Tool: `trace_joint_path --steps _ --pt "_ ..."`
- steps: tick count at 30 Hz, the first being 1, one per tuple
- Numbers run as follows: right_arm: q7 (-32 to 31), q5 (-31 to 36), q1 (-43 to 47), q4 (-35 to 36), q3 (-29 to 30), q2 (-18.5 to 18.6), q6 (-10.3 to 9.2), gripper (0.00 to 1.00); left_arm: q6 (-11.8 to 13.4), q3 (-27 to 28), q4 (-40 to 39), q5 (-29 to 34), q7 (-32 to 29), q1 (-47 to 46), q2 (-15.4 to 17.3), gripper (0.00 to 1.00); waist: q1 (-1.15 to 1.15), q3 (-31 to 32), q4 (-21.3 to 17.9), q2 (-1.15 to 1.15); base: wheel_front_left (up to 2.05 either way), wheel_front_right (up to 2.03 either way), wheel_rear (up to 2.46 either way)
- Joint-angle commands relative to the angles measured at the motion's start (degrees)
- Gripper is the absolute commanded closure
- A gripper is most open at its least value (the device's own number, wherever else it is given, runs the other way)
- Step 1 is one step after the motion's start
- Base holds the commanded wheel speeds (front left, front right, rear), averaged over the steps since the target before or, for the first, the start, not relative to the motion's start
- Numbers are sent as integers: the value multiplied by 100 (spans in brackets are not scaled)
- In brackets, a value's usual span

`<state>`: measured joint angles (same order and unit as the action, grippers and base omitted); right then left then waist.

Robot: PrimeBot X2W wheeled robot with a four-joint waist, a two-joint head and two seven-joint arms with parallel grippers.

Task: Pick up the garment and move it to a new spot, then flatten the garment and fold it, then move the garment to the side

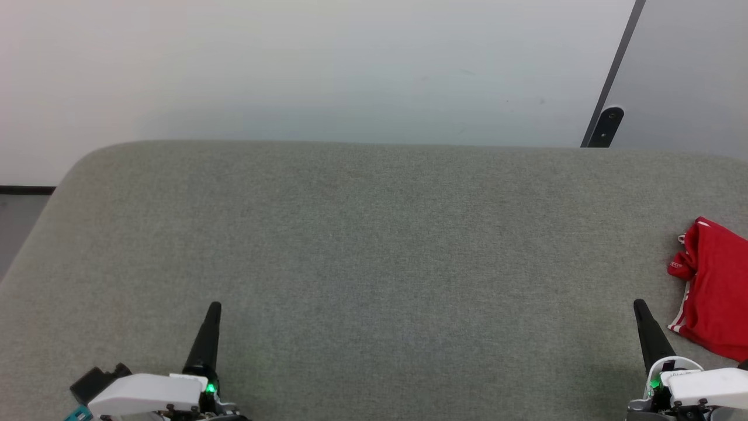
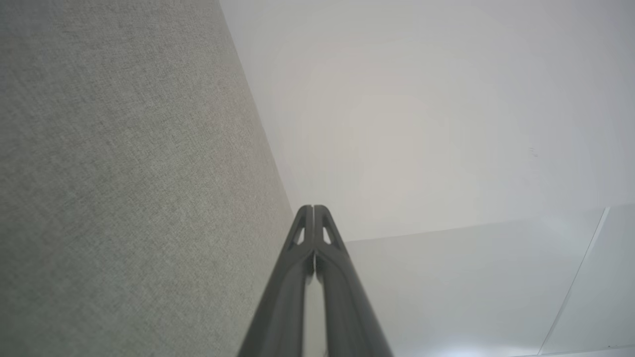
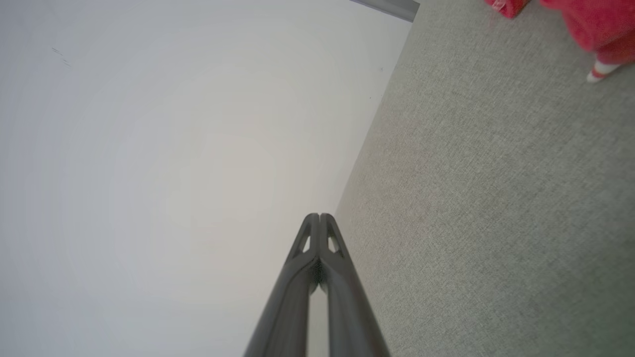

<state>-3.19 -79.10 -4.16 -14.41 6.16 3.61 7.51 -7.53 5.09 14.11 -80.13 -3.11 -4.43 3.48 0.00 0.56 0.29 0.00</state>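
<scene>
The crumpled red jersey with red-and-white striped trim (image 1: 714,286) lay on the grey fabric-covered table (image 1: 374,234) at its far right side, partly cut off by the edge of the head view. The right claw (image 1: 639,303) sat low at the near edge, just beside the jersey but apart from it, its two dark fingers pressed together and gripping nothing. The left claw (image 1: 214,306) rested well apart at the near left, likewise closed and empty. In the right wrist view the jersey (image 3: 593,22) showed in the upper corner, beyond the closed right claw (image 3: 319,216). The left wrist view showed the left claw (image 2: 313,207) closed against table fabric and a pale wall (image 2: 446,124).
</scene>
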Motion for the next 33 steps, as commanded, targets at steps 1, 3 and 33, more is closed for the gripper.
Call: trace_joint_path --steps 1,3,33 --pt "-46 -182 -131 34 18 -3 -3 100 6 30 -24 -155 -47 -90 -9 100 0 -5 -2 0 0 0 0" --pt "-77 -254 -134 36 20 -10 -3 100 6 40 -24 -233 -76 -99 -12 100 0 -10 -4 0 0 0 0" --pt "-353 -1339 -245 49 42 -87 -4 100 8 165 -10 -1228 -366 -211 -66 100 0 -74 -29 0 0 0 0"
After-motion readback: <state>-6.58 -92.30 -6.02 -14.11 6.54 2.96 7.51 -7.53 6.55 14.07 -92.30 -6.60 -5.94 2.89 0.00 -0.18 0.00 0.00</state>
